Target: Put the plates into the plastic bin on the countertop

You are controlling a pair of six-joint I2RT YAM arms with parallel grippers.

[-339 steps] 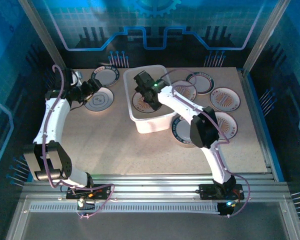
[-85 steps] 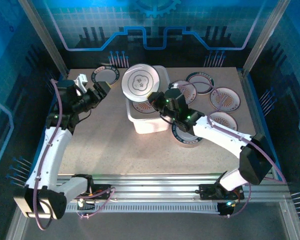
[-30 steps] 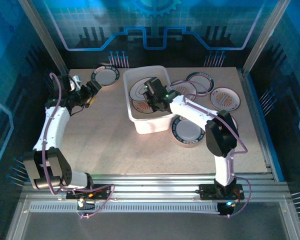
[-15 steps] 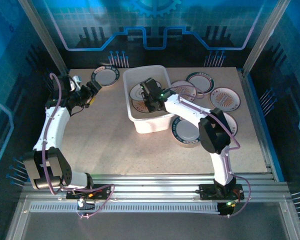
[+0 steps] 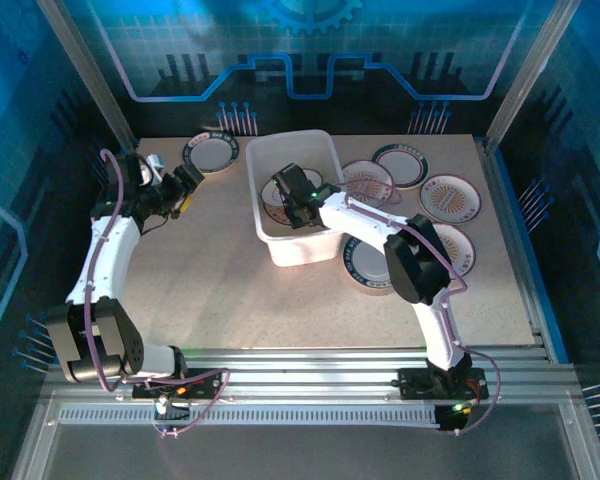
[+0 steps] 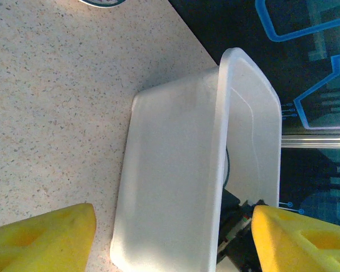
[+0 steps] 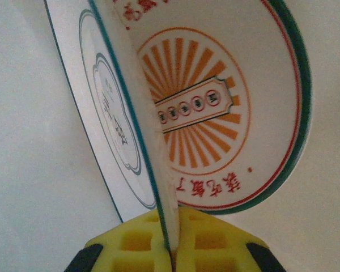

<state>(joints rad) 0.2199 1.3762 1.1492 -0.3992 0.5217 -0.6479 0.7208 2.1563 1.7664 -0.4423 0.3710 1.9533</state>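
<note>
Inside plastic bin (image 5: 305, 248), R gripper (image 7: 171, 232) clamped on plate (image 7: 110, 113) rim; L gripper (image 6: 171, 229) jaws apart, nr bin.

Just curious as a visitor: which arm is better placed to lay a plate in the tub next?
Right: the right gripper holds a plate inside the plastic bin; the left gripper hangs open, apart.

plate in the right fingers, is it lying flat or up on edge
On edge: the held plate is pinched by its rim between the yellow fingers, standing tilted over the orange-rayed plate.
</note>
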